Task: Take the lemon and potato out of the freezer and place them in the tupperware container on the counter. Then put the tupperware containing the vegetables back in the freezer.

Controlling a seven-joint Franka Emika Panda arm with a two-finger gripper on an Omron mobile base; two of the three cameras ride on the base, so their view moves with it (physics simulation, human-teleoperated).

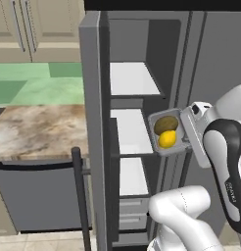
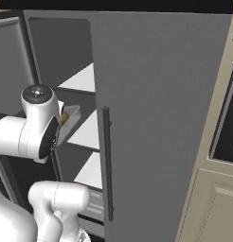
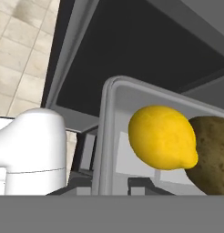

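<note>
Gripper (image 1: pixel 183 131) clenched on the rim of the tupperware container (image 1: pixel 161 147), held roughly upright just outside the open freezer (image 1: pixel 130 132), level with its middle shelf. Lemon (image 1: pixel 167 139) and potato (image 1: pixel 165 124) rested inside the container, touching. Judged light and stiff, but contents loose and round: likely to roll out unless kept level. Left base view gave position against freezer shelves; hand view gave close detail of lemon (image 3: pixel 162 137) pressed against potato (image 3: pixel 213 154).

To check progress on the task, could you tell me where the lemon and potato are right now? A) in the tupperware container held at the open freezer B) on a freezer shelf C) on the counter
A: the lemon and potato lie together inside the tupperware container, carried by the hand in front of the freezer shelves.
</note>
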